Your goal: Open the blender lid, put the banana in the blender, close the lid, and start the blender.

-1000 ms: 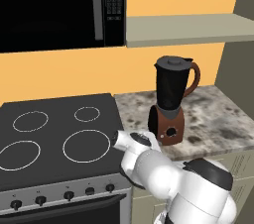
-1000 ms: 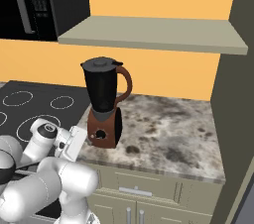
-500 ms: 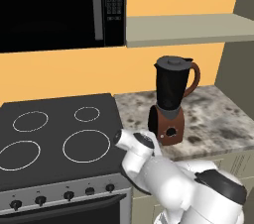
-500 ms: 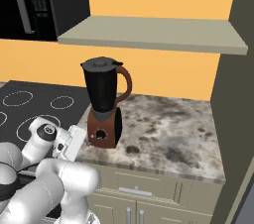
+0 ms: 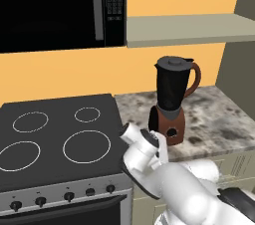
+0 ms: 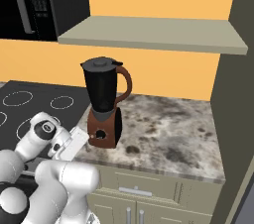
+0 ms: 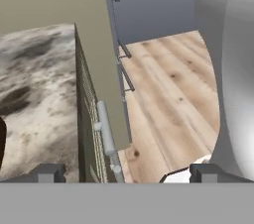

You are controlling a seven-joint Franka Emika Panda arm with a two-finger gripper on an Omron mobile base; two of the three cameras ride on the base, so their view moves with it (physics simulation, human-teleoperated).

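Since 1 second ago, the arm has rolled its wrist and eased lower in front of the stove; the blender has not moved. It stands upright on the desk, lid seated on the jar, long axis vertical. The end effector sits low at the desk's front edge, beside the blender base, fingers spread wide and empty. The lid lies above it and further back, so the next move likely rises.
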